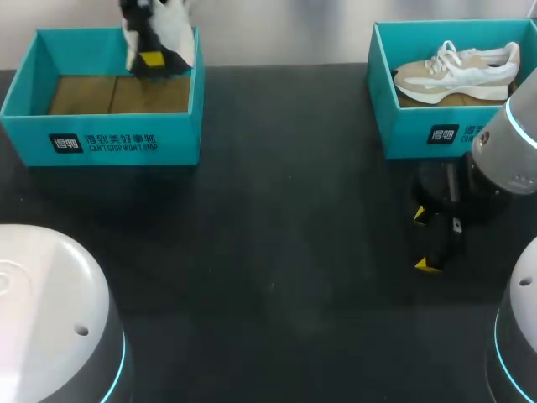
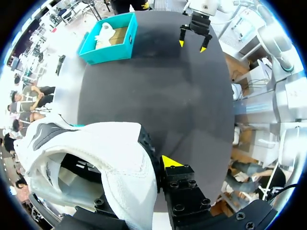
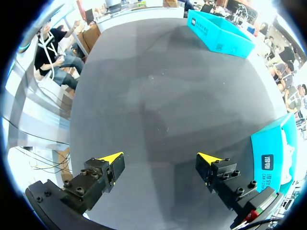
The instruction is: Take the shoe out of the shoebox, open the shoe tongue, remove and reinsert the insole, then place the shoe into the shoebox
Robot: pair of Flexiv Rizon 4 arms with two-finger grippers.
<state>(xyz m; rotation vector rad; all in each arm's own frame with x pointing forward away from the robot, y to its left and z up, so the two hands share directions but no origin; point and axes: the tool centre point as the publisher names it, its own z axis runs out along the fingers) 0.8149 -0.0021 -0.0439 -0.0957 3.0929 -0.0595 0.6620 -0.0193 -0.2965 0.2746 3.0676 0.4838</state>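
Black table, as viewed from above and behind me. Two teal boxes stand directly on it near its far edge, well apart: the left shoebox on my left side, the right shoebox on my right. Both sit upright, tops open, each with a dark label on its near wall.

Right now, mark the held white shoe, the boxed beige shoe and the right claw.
white shoe (image 2: 120, 153): left wrist view, side panel.
beige shoe (image 1: 457, 74): head view, midfoot.
right claw (image 3: 160, 156): right wrist view, between tips.
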